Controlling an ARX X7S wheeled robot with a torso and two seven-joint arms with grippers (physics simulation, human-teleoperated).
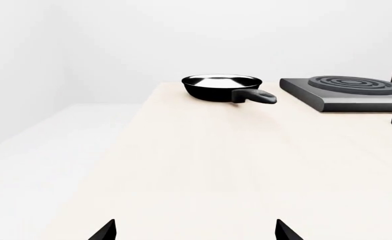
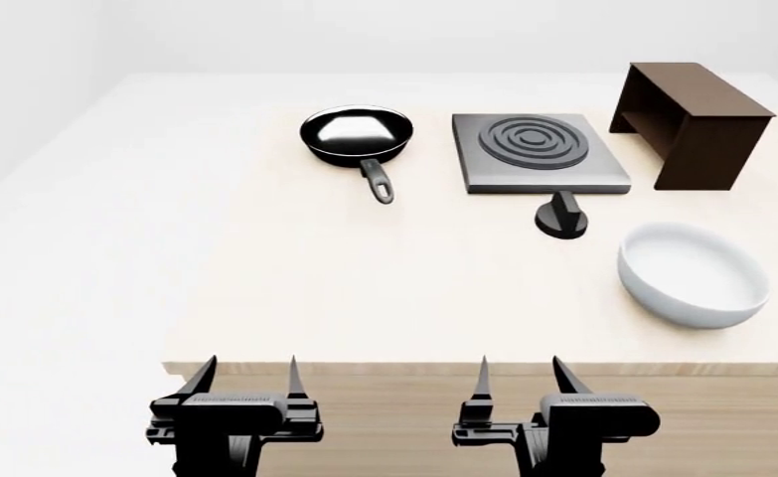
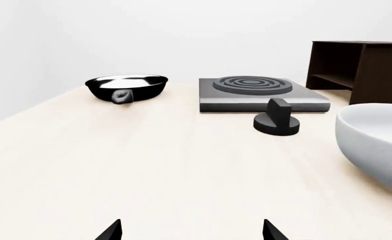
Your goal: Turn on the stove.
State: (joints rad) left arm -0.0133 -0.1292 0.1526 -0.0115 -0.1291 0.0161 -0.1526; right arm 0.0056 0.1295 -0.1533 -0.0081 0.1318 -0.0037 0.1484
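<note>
Taking the knob [image 2: 562,215] as the landmark: the pale table [image 2: 296,288] between it and the near edge lies bare, so the way in from the front is open, widest on the left-arm side. Just behind the knob sits the stove [image 2: 540,152], low and flat, close to it but not touching. The white bowl [image 2: 694,274] stands near the knob on its right and slightly nearer the robot (its rim sits slightly below the knob's top in the right wrist view), narrowing that flank. The dark wooden shelf [image 2: 691,119] blocks the far right, behind the bowl. The frying pan [image 2: 357,137] sits well to the knob's left, its handle [image 2: 378,182] pointing toward the near edge, with open tabletop between.
</note>
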